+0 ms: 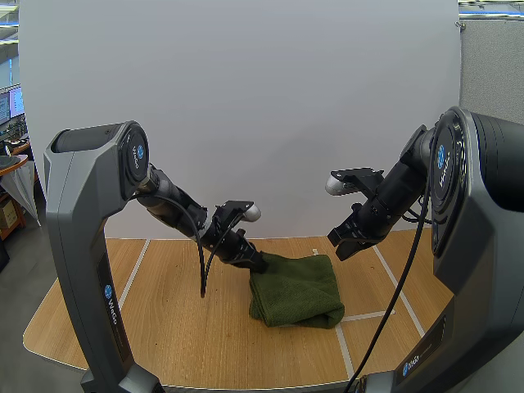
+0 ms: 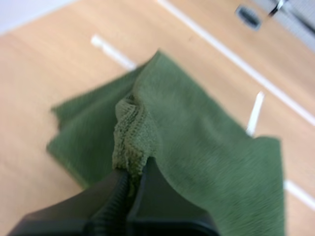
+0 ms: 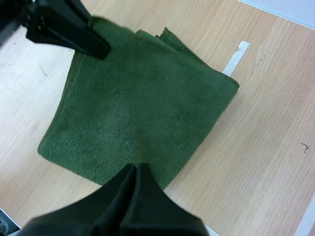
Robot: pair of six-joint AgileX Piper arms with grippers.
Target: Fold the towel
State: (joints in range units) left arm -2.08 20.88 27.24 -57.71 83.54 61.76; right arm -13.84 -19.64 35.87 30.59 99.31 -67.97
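Here, a folded dark-green towel (image 1: 296, 291) lies mid-table on the wooden table (image 1: 164, 327), beside a white tape line (image 1: 364, 316). At the towel's far left corner, my left gripper (image 1: 260, 264) pinches a bunched hem between its tips. Farther right, my right gripper (image 1: 340, 246) hangs above the table, fingers pressed together, holding nothing.

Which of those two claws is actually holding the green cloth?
The left gripper: its tips pinch a bunched edge of the towel. The right gripper hangs above the towel, shut on nothing.
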